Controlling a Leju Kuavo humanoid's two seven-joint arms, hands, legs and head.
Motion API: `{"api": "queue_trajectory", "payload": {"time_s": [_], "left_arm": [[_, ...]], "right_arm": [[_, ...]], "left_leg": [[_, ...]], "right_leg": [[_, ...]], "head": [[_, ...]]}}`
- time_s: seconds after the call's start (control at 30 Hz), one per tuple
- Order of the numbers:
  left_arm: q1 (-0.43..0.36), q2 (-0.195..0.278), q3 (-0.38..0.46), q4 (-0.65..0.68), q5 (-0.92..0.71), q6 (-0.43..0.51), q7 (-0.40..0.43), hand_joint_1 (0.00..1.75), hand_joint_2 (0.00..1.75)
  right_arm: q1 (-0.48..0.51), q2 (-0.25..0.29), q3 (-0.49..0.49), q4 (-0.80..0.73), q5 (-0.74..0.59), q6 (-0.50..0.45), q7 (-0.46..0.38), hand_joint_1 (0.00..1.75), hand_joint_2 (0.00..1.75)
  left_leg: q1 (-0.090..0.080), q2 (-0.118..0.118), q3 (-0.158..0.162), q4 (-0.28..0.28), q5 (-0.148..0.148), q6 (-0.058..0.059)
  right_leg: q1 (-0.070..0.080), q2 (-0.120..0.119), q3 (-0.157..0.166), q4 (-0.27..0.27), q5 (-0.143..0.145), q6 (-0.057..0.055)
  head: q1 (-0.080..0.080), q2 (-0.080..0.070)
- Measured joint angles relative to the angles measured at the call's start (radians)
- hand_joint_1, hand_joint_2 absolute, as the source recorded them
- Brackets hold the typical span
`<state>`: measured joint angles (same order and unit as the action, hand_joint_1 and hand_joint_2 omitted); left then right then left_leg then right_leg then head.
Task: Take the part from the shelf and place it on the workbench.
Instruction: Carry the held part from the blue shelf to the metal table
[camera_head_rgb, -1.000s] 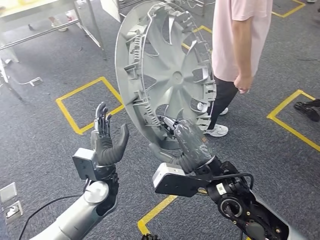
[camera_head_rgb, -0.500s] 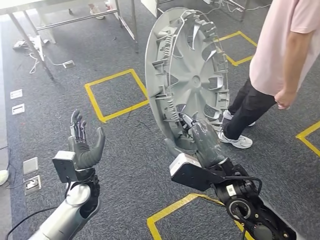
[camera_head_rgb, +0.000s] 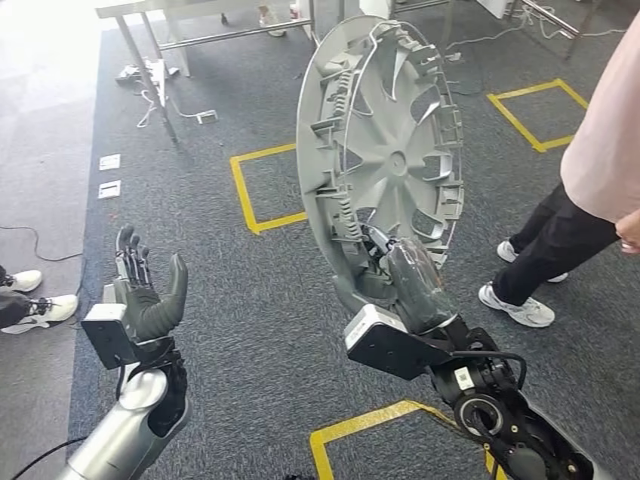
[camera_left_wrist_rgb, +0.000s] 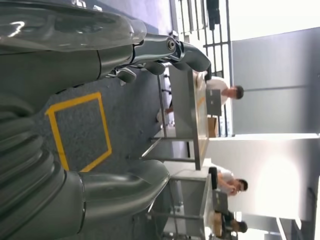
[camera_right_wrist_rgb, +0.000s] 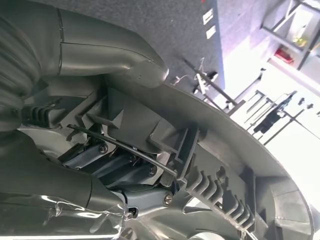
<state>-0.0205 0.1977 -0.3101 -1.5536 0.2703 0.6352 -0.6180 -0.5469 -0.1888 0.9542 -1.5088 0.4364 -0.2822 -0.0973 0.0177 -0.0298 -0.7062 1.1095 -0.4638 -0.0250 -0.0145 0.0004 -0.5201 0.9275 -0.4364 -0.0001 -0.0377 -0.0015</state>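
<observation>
Head view has swung since a moment ago: the right robot hand (camera_head_rgb: 407, 285) still grips the part (camera_head_rgb: 381, 150) upright above the carpet, left robot hand (camera_head_rgb: 143, 295) spread, so the carry continues.

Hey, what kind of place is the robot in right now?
Probably an indoor robotics lab or workshop: grey carpet marked with yellow tape squares, metal-framed tables with cables beneath, and people seated at workbenches. The right hand grips a grey wheel cover.
</observation>
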Motion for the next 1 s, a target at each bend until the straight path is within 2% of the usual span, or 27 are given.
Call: {"api": "queue_trajectory", "payload": {"time_s": [0.03, 0.07, 0.1, 0.13, 0.17, 0.2, 0.23, 0.27, 0.3, 0.37, 0.4, 0.43, 0.5, 0.53, 0.57, 0.6, 0.63, 0.67, 0.7, 0.73, 0.77, 0.8, 0.83, 0.87, 0.9, 0.93, 1.0], "left_arm": [[0.001, 0.000, 0.003, 0.000, 0.000, 0.000, 0.000, 0.00, 1.75], [0.002, -0.001, 0.005, 0.001, 0.001, 0.000, 0.000, 0.00, 1.75], [0.004, -0.001, 0.007, 0.001, 0.001, 0.000, 0.000, 0.00, 1.75], [0.004, -0.001, 0.009, 0.002, 0.002, 0.000, 0.000, 0.00, 1.75], [0.004, -0.001, 0.011, 0.002, 0.002, 0.000, 0.000, 0.00, 1.75], [0.003, -0.001, 0.014, 0.002, 0.002, 0.000, 0.000, 0.00, 1.75], [0.003, -0.001, 0.016, 0.002, 0.002, 0.000, 0.000, 0.00, 1.75], [0.002, -0.002, 0.018, 0.002, 0.002, 0.000, 0.000, 0.00, 1.75], [0.002, -0.002, 0.021, 0.002, 0.002, 0.000, 0.000, 0.00, 1.75], [0.004, -0.003, 0.026, 0.002, 0.002, 0.000, 0.000, 0.00, 1.75], [0.004, -0.004, 0.028, 0.002, 0.002, 0.000, 0.000, 0.00, 1.75], [0.003, -0.004, 0.029, 0.002, 0.004, 0.000, -0.001, 0.00, 1.75], [0.002, -0.006, 0.032, 0.002, 0.010, 0.000, -0.003, 0.00, 1.75], [0.002, -0.006, 0.032, 0.002, 0.016, 0.000, -0.005, 0.00, 1.75], [0.003, -0.006, 0.033, 0.004, 0.020, 0.000, -0.007, 0.00, 1.75], [0.003, -0.007, 0.033, 0.006, 0.025, 0.000, -0.009, 0.00, 1.75], [0.003, -0.008, 0.033, 0.008, 0.029, 0.000, -0.011, 0.00, 1.75], [0.003, -0.008, 0.033, 0.011, 0.032, 0.000, -0.013, 0.00, 1.75], [0.002, -0.009, 0.033, 0.013, 0.035, 0.000, -0.015, 0.00, 1.75], [0.001, -0.010, 0.033, 0.015, 0.038, 0.000, -0.017, 0.00, 1.75], [-0.001, -0.011, 0.033, 0.018, 0.040, 0.000, -0.019, 0.00, 1.75], [-0.003, -0.012, 0.033, 0.020, 0.042, 0.000, -0.020, 0.00, 1.75], [-0.004, -0.013, 0.033, 0.022, 0.044, 0.000, -0.022, 0.00, 1.75], [-0.004, -0.013, 0.032, 0.024, 0.045, 0.000, -0.023, 0.00, 1.75], [-0.003, -0.013, 0.031, 0.026, 0.047, 0.000, -0.025, 0.00, 1.75], [-0.005, -0.013, 0.031, 0.027, 0.049, 0.000, -0.027, 0.00, 1.75], [-0.015, -0.014, 0.029, 0.031, 0.055, 0.000, -0.029, 0.00, 1.75]], "right_arm": [[0.001, 0.000, 0.000, 0.000, 0.000, 0.000, 0.000, 1.75, 1.75], [0.002, 0.000, 0.000, 0.000, 0.000, 0.000, 0.001, 1.75, 1.75], [0.003, 0.000, 0.000, 0.000, 0.000, 0.000, 0.001, 1.75, 1.75], [0.004, 0.000, 0.000, 0.000, 0.000, 0.000, 0.001, 1.75, 1.75], [0.004, 0.000, 0.000, 0.000, 0.000, 0.000, 0.001, 1.75, 1.75], [0.004, 0.000, 0.000, 0.000, 0.000, 0.000, 0.001, 1.75, 1.75], [0.003, 0.000, -0.001, 0.000, 0.000, 0.000, 0.001, 1.75, 1.75], [0.002, 0.000, -0.001, 0.000, 0.000, 0.000, 0.001, 1.75, 1.75], [0.001, 0.000, -0.002, 0.000, 0.000, 0.000, 0.001, 1.75, 1.75], [0.000, 0.000, -0.002, 0.000, 0.000, 0.000, 0.000, 1.75, 1.75], [0.000, 0.000, -0.002, 0.000, -0.001, 0.000, 0.000, 1.75, 1.75], [0.000, 0.000, -0.003, 0.000, -0.002, -0.001, -0.001, 1.75, 1.75], [0.001, 0.000, -0.004, 0.000, -0.007, -0.002, -0.002, 1.75, 1.75], [0.003, 0.000, -0.005, 0.001, -0.009, -0.003, -0.003, 1.75, 1.75], [0.005, -0.001, -0.005, 0.001, -0.010, -0.003, -0.003, 1.75, 1.75], [0.007, -0.001, -0.005, 0.002, -0.012, -0.004, -0.003, 1.75, 1.75], [0.008, -0.001, -0.005, 0.003, -0.012, -0.005, -0.003, 1.75, 1.75], [0.009, -0.001, -0.005, 0.003, -0.012, -0.006, -0.003, 1.75, 1.75], [0.009, -0.001, -0.006, 0.003, -0.013, -0.006, -0.003, 1.75, 1.75], [0.009, -0.001, -0.006, 0.003, -0.013, -0.007, -0.003, 1.75, 1.75], [0.009, -0.002, -0.007, 0.003, -0.013, -0.008, -0.004, 1.75, 1.75], [0.009, -0.002, -0.007, 0.003, -0.013, -0.009, -0.004, 1.75, 1.75], [0.009, -0.003, -0.007, 0.003, -0.013, -0.010, -0.004, 1.75, 1.75], [0.009, -0.003, -0.008, 0.003, -0.013, -0.010, -0.003, 1.75, 1.75], [0.009, -0.003, -0.008, 0.003, -0.013, -0.010, -0.003, 1.75, 1.75], [0.008, -0.003, -0.008, 0.003, -0.014, -0.010, -0.003, 1.75, 1.75], [0.006, -0.003, -0.008, 0.003, -0.014, -0.011, -0.005, 1.75, 1.75]], "left_leg": [[0.002, 0.015, -0.034, 0.072, -0.029, -0.004], [0.004, 0.021, -0.058, 0.122, -0.044, -0.008], [0.006, 0.024, -0.063, 0.135, -0.041, -0.010], [0.008, 0.028, -0.045, 0.104, -0.020, -0.012], [0.008, 0.041, -0.007, 0.037, 0.012, -0.013], [0.006, 0.064, 0.036, -0.042, 0.039, -0.012], [0.004, 0.082, 0.070, -0.105, 0.058, -0.008], [0.002, 0.093, 0.090, -0.143, 0.067, -0.001], [-0.001, 0.094, 0.095, -0.155, 0.067, 0.007], [-0.001, 0.067, 0.091, -0.152, 0.067, 0.023], [0.000, 0.055, 0.092, -0.153, 0.067, 0.030], [0.002, 0.044, 0.092, -0.154, 0.068, 0.036], [0.003, 0.022, 0.093, -0.156, 0.070, 0.046], [0.002, 0.010, 0.093, -0.155, 0.070, 0.049], [0.001, -0.004, 0.093, -0.155, 0.070, 0.051], [-0.001, -0.019, 0.093, -0.155, 0.070, 0.051], [-0.003, -0.034, 0.093, -0.154, 0.070, 0.051], [-0.003, -0.050, 0.094, -0.152, 0.070, 0.051], [-0.004, -0.066, 0.094, -0.151, 0.070, 0.051], [-0.004, -0.080, 0.092, -0.149, 0.071, 0.049], [-0.003, -0.093, 0.088, -0.148, 0.073, 0.046], [0.000, -0.105, 0.082, -0.146, 0.076, 0.041], [0.004, -0.118, 0.076, -0.147, 0.080, 0.034], [0.007, -0.132, 0.071, -0.150, 0.085, 0.026], [0.008, -0.131, 0.068, -0.150, 0.086, 0.020], [0.005, -0.111, 0.061, -0.140, 0.079, 0.014], [0.002, -0.036, 0.019, -0.055, 0.032, 0.003]], "right_leg": [[0.001, -0.016, -0.001, 0.000, 0.000, 0.000], [0.001, -0.031, -0.002, 0.001, 0.000, 0.000], [0.001, -0.046, -0.003, 0.002, -0.001, 0.001], [0.001, -0.061, -0.003, 0.003, -0.003, 0.003], [0.000, -0.074, -0.003, 0.005, -0.005, 0.006], [0.002, -0.086, -0.002, 0.007, -0.009, 0.011], [0.005, -0.096, -0.002, 0.010, -0.013, 0.016], [0.009, -0.105, 0.000, 0.013, -0.017, 0.022], [0.013, -0.113, 0.001, 0.014, -0.021, 0.027], [0.013, -0.128, 0.006, 0.015, -0.027, 0.037], [0.010, -0.118, 0.004, 0.024, -0.038, 0.043], [0.008, -0.096, -0.007, 0.050, -0.058, 0.047], [0.005, -0.035, -0.060, 0.173, -0.126, 0.051], [0.005, -0.017, -0.097, 0.253, -0.160, 0.051], [0.006, -0.008, -0.128, 0.318, -0.180, 0.050], [0.006, -0.004, -0.146, 0.349, -0.181, 0.049], [0.006, -0.002, -0.145, 0.338, -0.160, 0.045], [0.006, 0.003, -0.126, 0.286, -0.123, 0.040], [0.006, 0.018, -0.095, 0.210, -0.079, 0.034], [0.004, 0.047, -0.066, 0.139, -0.046, 0.028], [0.003, 0.073, -0.044, 0.083, -0.025, 0.023], [0.004, 0.092, -0.032, 0.052, -0.019, 0.020], [0.005, 0.098, -0.027, 0.043, -0.022, 0.018], [0.006, 0.086, -0.022, 0.034, -0.022, 0.016], [0.005, 0.070, -0.016, 0.028, -0.019, 0.013], [0.002, 0.056, -0.009, 0.020, -0.015, 0.009], [-0.001, 0.027, -0.002, 0.007, -0.007, 0.002]], "head": [[-0.002, 0.000], [-0.003, 0.000], [-0.005, 0.000], [-0.007, 0.000], [-0.010, 0.000], [-0.014, 0.000], [-0.017, 0.000], [-0.018, 0.000], [-0.016, 0.000], [-0.009, 0.000], [-0.006, 0.000], [-0.002, 0.000], [0.006, 0.000], [0.009, 0.000], [0.011, 0.000], [0.011, 0.000], [0.012, 0.000], [0.013, 0.000], [0.013, 0.000], [0.013, 0.000], [0.012, 0.000], [0.013, 0.000], [0.014, 0.000], [0.015, 0.000], [0.016, 0.000], [0.013, 0.000], [0.005, 0.000]]}}
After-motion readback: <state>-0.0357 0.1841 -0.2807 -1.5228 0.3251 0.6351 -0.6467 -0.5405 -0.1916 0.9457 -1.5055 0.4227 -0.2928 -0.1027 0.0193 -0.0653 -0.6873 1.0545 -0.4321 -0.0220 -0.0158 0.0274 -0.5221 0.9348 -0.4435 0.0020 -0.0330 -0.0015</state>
